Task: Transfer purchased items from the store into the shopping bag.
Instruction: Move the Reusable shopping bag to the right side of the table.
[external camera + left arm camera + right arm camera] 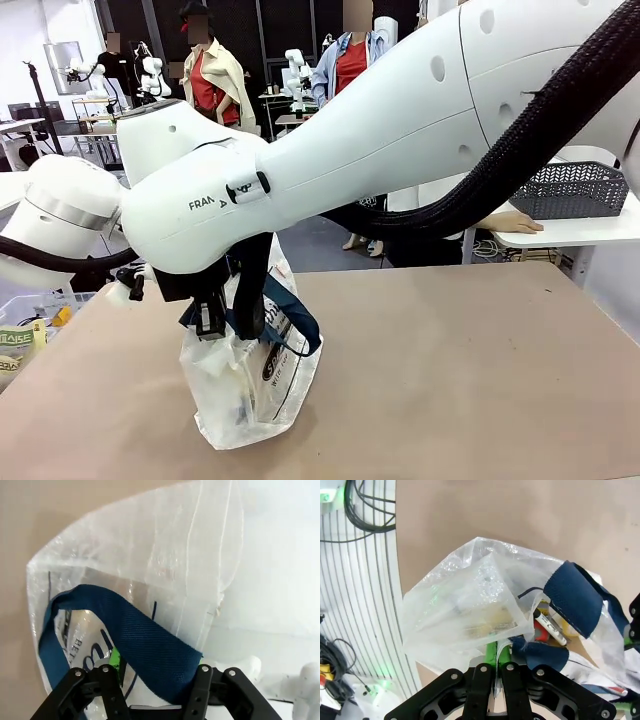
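Note:
The shopping bag [250, 395] stands on the tan table [460, 370], thin translucent white plastic with dark print and navy handles. In the left wrist view a navy handle [145, 635] fills the gap between the fingers of my left gripper [155, 672], which is part open. My right gripper [496, 655] is shut, its green pads pinching the bag's clear rim [470, 610]. Through the mouth held apart I see purchased items inside: a red pack [540, 630], a yellow one [568, 628] and a white tube [551, 625]. My right arm [400, 130] reaches across to the bag.
A dark grey mesh basket [570, 188] sits on a white side table at the far right, with a person's hand [510, 222] resting beside it. Boxes and packs [15, 345] lie off the table's left edge. The tabletop right of the bag is bare.

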Controlling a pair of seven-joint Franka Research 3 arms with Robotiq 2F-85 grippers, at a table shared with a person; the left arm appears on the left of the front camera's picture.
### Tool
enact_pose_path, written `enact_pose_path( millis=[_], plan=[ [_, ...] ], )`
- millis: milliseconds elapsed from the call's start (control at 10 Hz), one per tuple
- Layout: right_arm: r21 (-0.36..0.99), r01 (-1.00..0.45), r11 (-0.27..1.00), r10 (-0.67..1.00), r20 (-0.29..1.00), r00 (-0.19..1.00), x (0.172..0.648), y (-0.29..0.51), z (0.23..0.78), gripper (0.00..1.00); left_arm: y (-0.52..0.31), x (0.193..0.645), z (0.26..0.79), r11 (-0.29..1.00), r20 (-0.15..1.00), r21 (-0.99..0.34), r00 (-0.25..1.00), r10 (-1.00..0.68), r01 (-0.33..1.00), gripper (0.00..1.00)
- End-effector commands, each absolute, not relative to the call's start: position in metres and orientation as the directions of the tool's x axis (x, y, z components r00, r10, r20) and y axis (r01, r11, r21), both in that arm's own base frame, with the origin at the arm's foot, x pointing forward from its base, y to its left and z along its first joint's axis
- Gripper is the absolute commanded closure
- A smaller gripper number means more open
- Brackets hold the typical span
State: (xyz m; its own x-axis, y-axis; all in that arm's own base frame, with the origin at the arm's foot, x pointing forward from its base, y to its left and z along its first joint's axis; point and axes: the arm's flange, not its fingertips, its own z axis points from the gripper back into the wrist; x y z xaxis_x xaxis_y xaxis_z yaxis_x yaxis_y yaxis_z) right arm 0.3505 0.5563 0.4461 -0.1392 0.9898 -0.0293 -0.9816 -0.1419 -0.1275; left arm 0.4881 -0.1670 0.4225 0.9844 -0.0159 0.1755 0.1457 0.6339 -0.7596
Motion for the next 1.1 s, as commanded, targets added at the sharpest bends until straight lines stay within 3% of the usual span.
enact_pose_path(
  millis=[0, 100, 200, 400, 500, 1000],
  plan=[
    [-0.163, -0.978, -0.128, 0.991, -0.046, -0.122, 0.3503, 0.5664, 0.4434, 1.00, -0.1835, 0.4797, 0.4158, 0.693, 0.227, -0.707, 0.974, 0.028, 0.145, 0.41],
    [-0.163, -0.978, -0.127, 0.992, -0.042, -0.122, 0.3494, 0.5657, 0.4441, 1.00, -0.1860, 0.4792, 0.4159, 0.703, 0.233, -0.693, 0.972, 0.014, 0.156, 0.41],
    [-0.164, -0.978, -0.127, 0.992, -0.040, -0.122, 0.3489, 0.5653, 0.4441, 1.00, -0.1858, 0.4793, 0.4159, 0.701, 0.236, -0.696, 0.972, 0.015, 0.158, 0.55],
    [-0.169, -0.978, -0.126, 0.992, -0.040, -0.121, 0.3477, 0.5637, 0.4452, 1.00, -0.1850, 0.4790, 0.4174, 0.705, 0.232, -0.694, 0.973, 0.022, 0.150, 0.94],
    [-0.169, -0.977, -0.128, 0.992, -0.039, -0.123, 0.3473, 0.5639, 0.4449, 1.00, -0.1843, 0.4793, 0.4178, 0.707, 0.228, -0.693, 0.973, 0.026, 0.144, 1.00],
    [-0.172, -0.977, -0.127, 0.992, -0.039, -0.122, 0.3468, 0.5626, 0.4449, 1.00, -0.1804, 0.4833, 0.4169, 0.684, 0.174, -0.720, 0.985, 0.011, 0.120, 1.00]
  ],
)
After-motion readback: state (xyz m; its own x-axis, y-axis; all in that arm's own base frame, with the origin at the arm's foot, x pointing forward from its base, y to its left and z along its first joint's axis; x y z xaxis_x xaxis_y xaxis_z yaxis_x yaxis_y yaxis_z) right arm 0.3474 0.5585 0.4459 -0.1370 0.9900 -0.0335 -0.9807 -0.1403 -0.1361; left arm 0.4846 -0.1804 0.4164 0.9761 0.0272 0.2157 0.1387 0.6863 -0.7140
